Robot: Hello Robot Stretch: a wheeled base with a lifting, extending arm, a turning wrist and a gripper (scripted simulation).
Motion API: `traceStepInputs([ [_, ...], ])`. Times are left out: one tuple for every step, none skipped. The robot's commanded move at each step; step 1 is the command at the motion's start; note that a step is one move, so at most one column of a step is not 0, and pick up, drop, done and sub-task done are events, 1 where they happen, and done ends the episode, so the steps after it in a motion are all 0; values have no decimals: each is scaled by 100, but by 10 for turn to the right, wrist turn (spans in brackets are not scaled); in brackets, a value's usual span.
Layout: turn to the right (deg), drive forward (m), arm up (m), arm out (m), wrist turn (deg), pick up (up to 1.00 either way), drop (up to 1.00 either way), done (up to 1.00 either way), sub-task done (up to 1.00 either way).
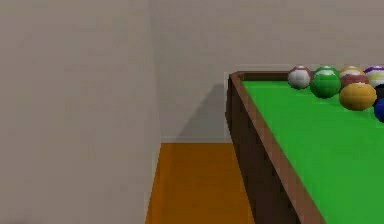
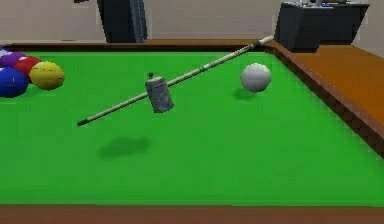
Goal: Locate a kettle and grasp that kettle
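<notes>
In the forward view an orange floor (image 1: pixel 195 185) runs between plain grey walls and the left side and far left corner of a green-felted, brown-wood-railed pool-table counter (image 1: pixel 250 130). A cluster of glossy coloured balls (image 1: pixel 340 85) sits by its far edge, the rightmost cut off by the frame.

In the arm side view more such balls, a yellow ball (image 2: pixel 46 75) among them, crowd the counter's left edge, partly cut off. A long thin wooden cue (image 2: pixel 200 71) slants from the middle toward the far right corner. Partway along it is a small grey, dark-capped canister-like thing (image 2: pixel 158 94), tilted, left of the counter's middle. A dark patch on the felt below suggests it is clear of the surface, though I cannot be sure.

It is the likeliest kettle, yet no spout or handle can be made out. If it is metal, I judge it stiff, smooth, rather slippery and light. A hold across the body's middle looks safest, since the cap is too small.

A white ball (image 2: pixel 256 76) lies to its right, well apart. Beyond the far right corner stands a dark box (image 2: pixel 320 25), its top cut off. The state of the jaws I cannot tell.
</notes>
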Motion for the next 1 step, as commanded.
traceStepInputs([
  [0,0,50,0,0,0,0,0,0],
])
